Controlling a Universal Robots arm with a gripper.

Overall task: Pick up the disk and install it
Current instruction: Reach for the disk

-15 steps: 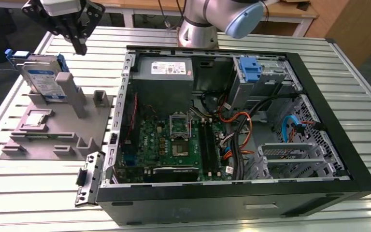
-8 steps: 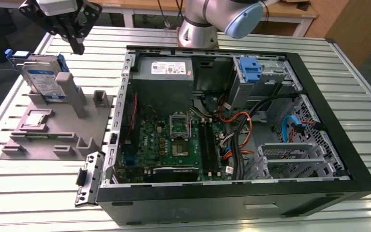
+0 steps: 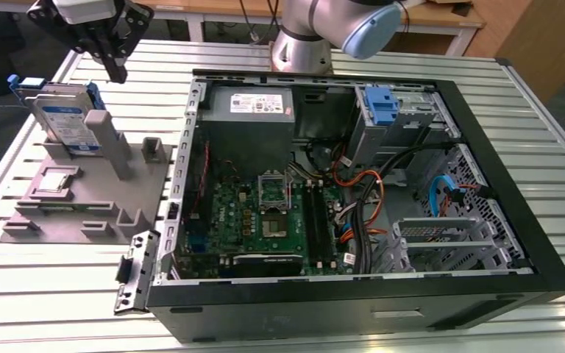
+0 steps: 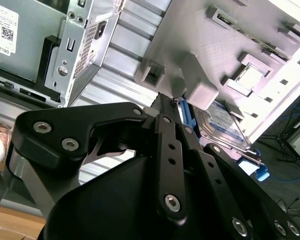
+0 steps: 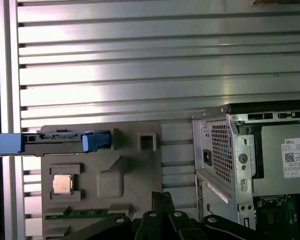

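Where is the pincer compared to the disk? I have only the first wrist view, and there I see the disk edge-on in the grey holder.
Observer: In the exterior view the pincer hovers beside the disk's upper end, apart from it.
Operator: Which side of the disk faces that camera?
Observer: Its flat face, with a white-and-blue label.
Operator: Is the computer case open?
Observer: Yes, its side is off. Inside, a blue plastic part sits in the metal cage toward the exterior view's right.
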